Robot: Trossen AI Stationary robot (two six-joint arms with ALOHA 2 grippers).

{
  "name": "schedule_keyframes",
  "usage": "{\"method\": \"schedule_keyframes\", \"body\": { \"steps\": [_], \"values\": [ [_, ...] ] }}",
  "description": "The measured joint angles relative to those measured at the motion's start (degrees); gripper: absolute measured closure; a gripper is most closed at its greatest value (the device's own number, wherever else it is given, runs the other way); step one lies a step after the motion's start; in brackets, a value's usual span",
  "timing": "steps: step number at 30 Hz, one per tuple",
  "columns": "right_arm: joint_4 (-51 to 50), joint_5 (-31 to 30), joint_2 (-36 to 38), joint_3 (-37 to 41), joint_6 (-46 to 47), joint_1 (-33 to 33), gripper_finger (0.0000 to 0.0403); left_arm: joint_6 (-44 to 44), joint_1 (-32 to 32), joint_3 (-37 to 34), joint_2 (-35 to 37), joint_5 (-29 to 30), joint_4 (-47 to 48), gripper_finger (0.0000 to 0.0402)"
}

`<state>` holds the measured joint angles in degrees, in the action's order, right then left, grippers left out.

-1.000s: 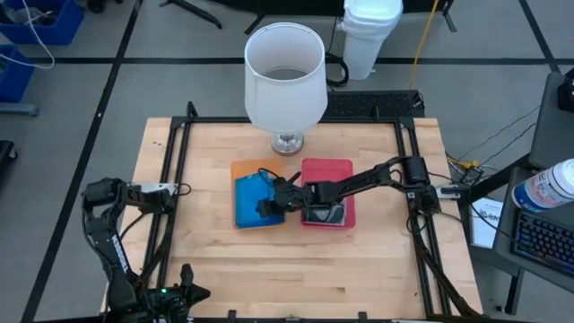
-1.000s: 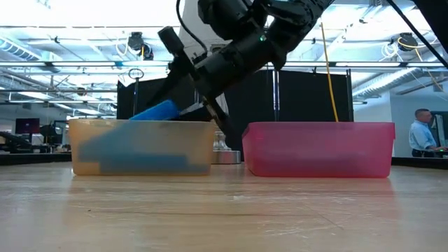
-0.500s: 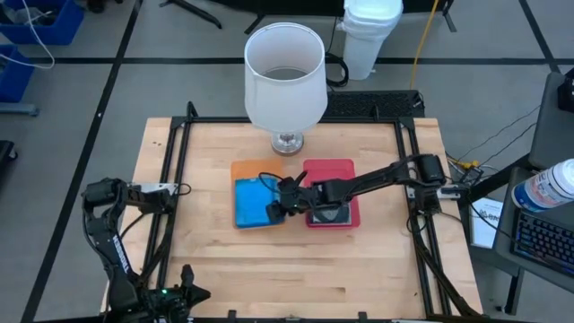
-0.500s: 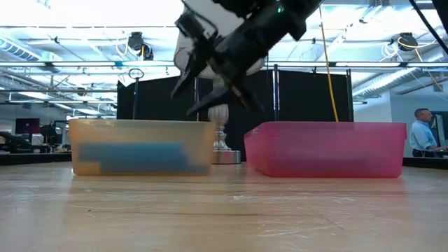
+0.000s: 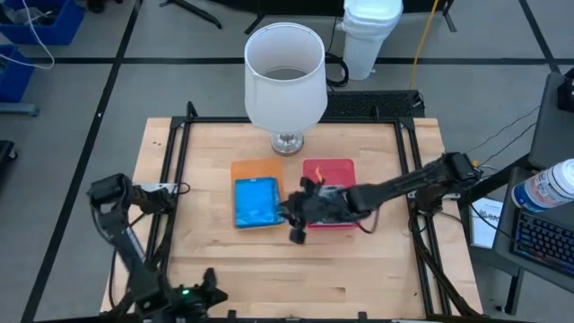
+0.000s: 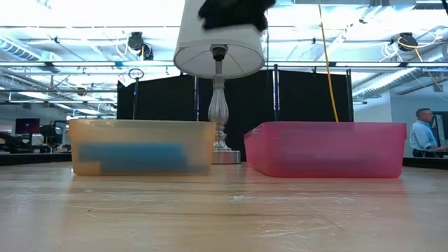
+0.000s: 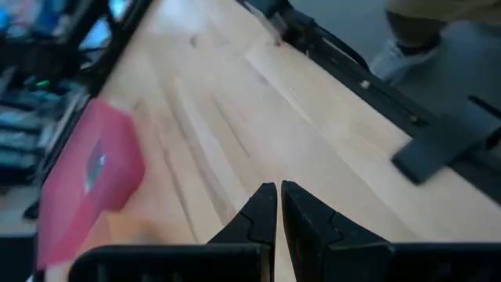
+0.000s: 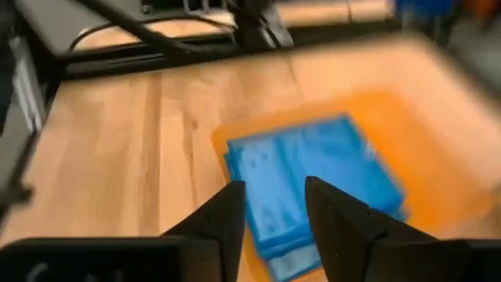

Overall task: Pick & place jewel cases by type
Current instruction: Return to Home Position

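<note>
**Blue cases rest in the orange tray; both grippers are empty**

At the lower left of the high view the left arm is moving, its gripper over the near left part of the table. The left gripper (image 7: 278,205) has its fingers closed together with nothing between them, well apart from every case.

Toward the centre, the orange tray (image 5: 256,165) holds the blue jewel cases (image 5: 256,203). They lie flat in a stack and cover most of the tray floor. In the low view they show only as a blue band behind the cloudy tray wall.

Just right of this tray is the right gripper (image 5: 297,222), near the lower left corner of the red tray (image 5: 328,167). It hangs high: the low view shows only a dark shape at the top of the frame, in front of the lamp (image 6: 218,56). Its fingers are spread open and carry nothing. In the right wrist view the blue cases lie ahead of and below the fingers, apart from them.

The right arm covers most of the red tray, so I cannot tell what lies inside it.

I judge the cases to be light, stiff and smooth, and probably brittle at the hinge and corners. The fingers can slip on the flat faces, so a grip across two opposite edges seems safer. The cases lie flat and close to the tray walls, so one edge must be reached first.
</note>
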<state>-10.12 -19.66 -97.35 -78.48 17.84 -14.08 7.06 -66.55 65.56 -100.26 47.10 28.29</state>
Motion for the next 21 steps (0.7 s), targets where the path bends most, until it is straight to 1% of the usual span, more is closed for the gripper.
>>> {"method": "schedule_keyframes", "body": {
  "steps": [3,5,8,10,12,15,19,21],
  "values": [
    [0.2,-6.1,1.9,0.0,-12.4,-3.8,0.0306,-9.4,6.0,0.0,3.4,-6.7,-2.8,0.0373],
    [0.8,-9.2,2.8,0.0,-19.4,-6.2,0.0332,-15.1,9.9,0.0,6.8,-9.7,-4.3,0.0383],
    [2.2,-10.4,3.7,0.0,-27.3,-8.8,0.0379,-21.7,15.5,0.0,13.7,-12.5,-8.0,0.0396],
    [1.9,-10.4,4.8,0.0,-30.5,-10.3,0.0396,-25.2,18.9,0.0,19.3,-15.4,-11.0,0.0393],
    [2.1,-10.3,6.3,0.1,-31.5,-11.2,0.0393,-26.6,21.9,0.0,25.3,-18.2,-14.0,0.0391],
    [2.2,-10.3,10.4,2.2,-30.5,-12.2,0.0389,-23.6,25.4,0.0,35.7,-20.1,-14.9,0.0397],
    [2.8,-10.4,18.9,9.6,-26.4,-13.7,0.0399,-20.3,27.8,0.2,50.8,-18.5,-6.9,0.0396],
    [6.7,-10.5,24.0,15.3,-24.4,-14.4,0.0401,-19.1,27.8,0.0,57.1,-18.3,-2.5,0.0398]
  ]
}}
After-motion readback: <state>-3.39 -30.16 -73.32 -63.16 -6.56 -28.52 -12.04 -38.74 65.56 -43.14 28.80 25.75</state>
